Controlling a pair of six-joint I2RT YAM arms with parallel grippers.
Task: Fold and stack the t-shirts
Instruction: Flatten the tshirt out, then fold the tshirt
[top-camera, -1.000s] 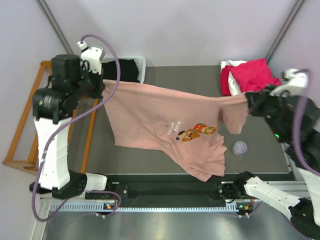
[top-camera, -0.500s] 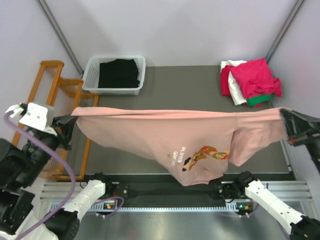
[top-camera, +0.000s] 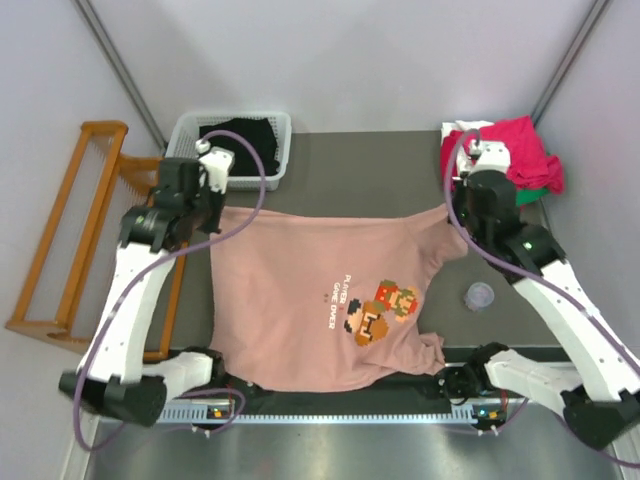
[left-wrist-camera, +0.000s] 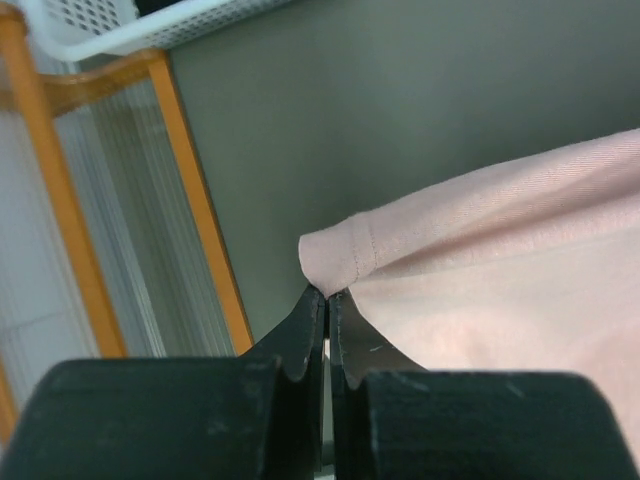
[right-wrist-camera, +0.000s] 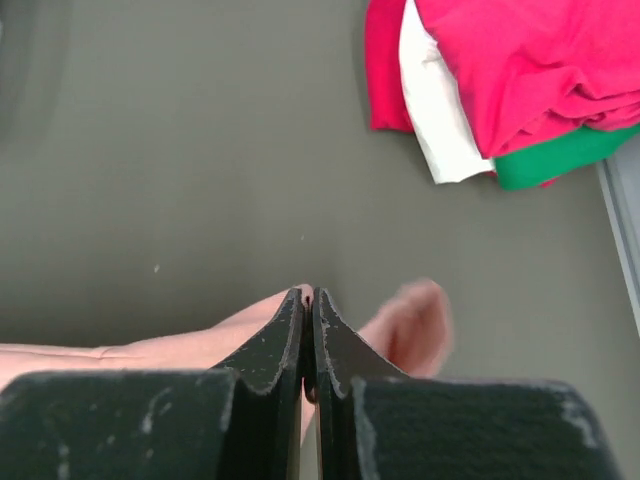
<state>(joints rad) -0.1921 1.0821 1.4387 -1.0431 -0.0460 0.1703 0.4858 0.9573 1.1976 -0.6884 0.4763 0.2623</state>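
Note:
The large dusty-pink t-shirt (top-camera: 300, 290) hangs spread from both grippers above the table, pixel-art print (top-camera: 380, 310) facing up, its lower hem hanging over the near edge. My left gripper (top-camera: 220, 210) is shut on its far-left corner (left-wrist-camera: 340, 255). My right gripper (top-camera: 455, 212) is shut on its far-right corner (right-wrist-camera: 200, 345), with a blurred sleeve (right-wrist-camera: 415, 325) beside the fingers. In the wrist views both grippers (left-wrist-camera: 327, 293) (right-wrist-camera: 308, 292) pinch pink cloth at the very tips. A pile with a crimson-pink t-shirt (top-camera: 520, 150), a white one (top-camera: 462, 140) and a green one (top-camera: 535, 195) sits at the back right.
A white basket (top-camera: 185, 140) holding black cloth stands at the back left. A wooden rack (top-camera: 70, 230) runs along the table's left side. A small clear round object (top-camera: 481, 296) lies right of the shirt. The pile (right-wrist-camera: 520, 60) lies just beyond my right gripper.
Both arms came down toward the table. The shirt, stretched taut in the air before, now hangs lower from both grippers with its print up.

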